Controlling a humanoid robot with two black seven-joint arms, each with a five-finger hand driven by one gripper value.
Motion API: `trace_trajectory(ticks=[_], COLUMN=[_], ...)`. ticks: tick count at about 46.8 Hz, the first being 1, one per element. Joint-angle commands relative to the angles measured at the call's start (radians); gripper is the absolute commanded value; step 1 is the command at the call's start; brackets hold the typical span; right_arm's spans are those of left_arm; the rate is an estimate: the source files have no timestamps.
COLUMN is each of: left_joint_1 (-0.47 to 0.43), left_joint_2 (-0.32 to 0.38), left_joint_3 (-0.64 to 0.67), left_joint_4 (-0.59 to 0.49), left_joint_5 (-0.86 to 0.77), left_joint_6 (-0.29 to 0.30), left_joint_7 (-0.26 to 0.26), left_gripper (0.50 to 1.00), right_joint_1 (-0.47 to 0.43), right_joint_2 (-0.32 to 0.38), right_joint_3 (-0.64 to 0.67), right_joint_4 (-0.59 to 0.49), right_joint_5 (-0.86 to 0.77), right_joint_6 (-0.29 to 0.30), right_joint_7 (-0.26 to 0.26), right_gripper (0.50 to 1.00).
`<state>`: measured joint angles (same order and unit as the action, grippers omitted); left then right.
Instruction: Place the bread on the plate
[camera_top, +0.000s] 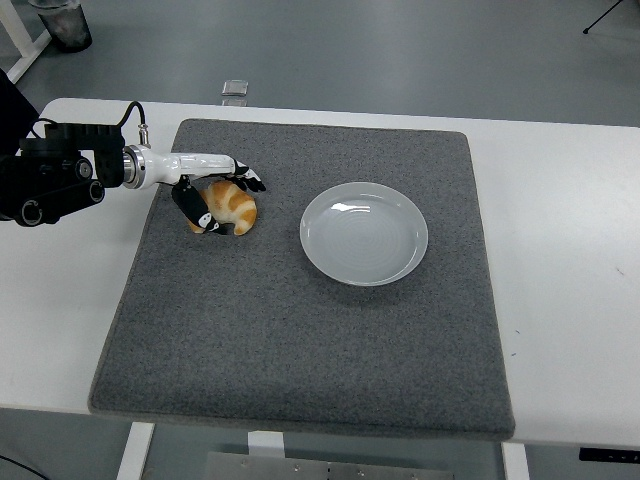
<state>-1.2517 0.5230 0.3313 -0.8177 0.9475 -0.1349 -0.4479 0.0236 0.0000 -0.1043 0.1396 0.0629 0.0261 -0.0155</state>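
Head view: the bread (231, 208) is being clasped by the left hand (210, 194), fingers curled around it on the mat (300, 340); the plate (364, 233) is unfilled, so lifting and placing remain.

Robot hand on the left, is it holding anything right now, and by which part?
The left robot hand is closing around the croissant at its left end, thumb at the near side, fingers over the top. It still lies on the grey mat, so a firm hold cannot be confirmed.
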Motion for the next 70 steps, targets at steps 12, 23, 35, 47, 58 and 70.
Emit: trace_trajectory(ticks=[12,23,35,47,58,70], left_joint_1=[0.000,-0.003,-0.058,-0.179,-0.314,-0.388], left_joint_2=[0.000,0.000,0.003,0.026,0.074,0.063], left_joint_3=[0.000,-0.002,-0.015,-0.035,-0.067,-0.093], left_joint_4=[0.002,0.014,0.034,0.026,0.020,0.015], left_joint_5=[0.036,0.037,0.030,0.013,0.013,0.005], left_joint_6=[0.020,0.044,0.063,0.057,0.008,-0.026], left_joint_7=[-0.002,-0.003,-0.011,-0.015,-0.015,-0.017], left_gripper=[0.500,0.500,0.500,0.500,0.500,0.500], right_joint_1=[-0.001,-0.001,-0.001,-0.001,-0.001,-0.001], right_joint_2=[0.000,0.000,0.000,0.000,0.000,0.000], right_joint_3=[0.000,0.000,0.000,0.000,0.000,0.000], right_joint_4=[0.000,-0.001,0.000,0.000,0.000,0.000], right_joint_5=[0.000,0.000,0.000,0.000,0.000,0.000], right_joint_6=[0.000,0.000,0.000,0.000,0.000,0.000], right_joint_7=[0.000,0.000,0.000,0.000,0.000,0.000], right_gripper=[0.952,0.952,0.952,0.952,0.952,0.952])
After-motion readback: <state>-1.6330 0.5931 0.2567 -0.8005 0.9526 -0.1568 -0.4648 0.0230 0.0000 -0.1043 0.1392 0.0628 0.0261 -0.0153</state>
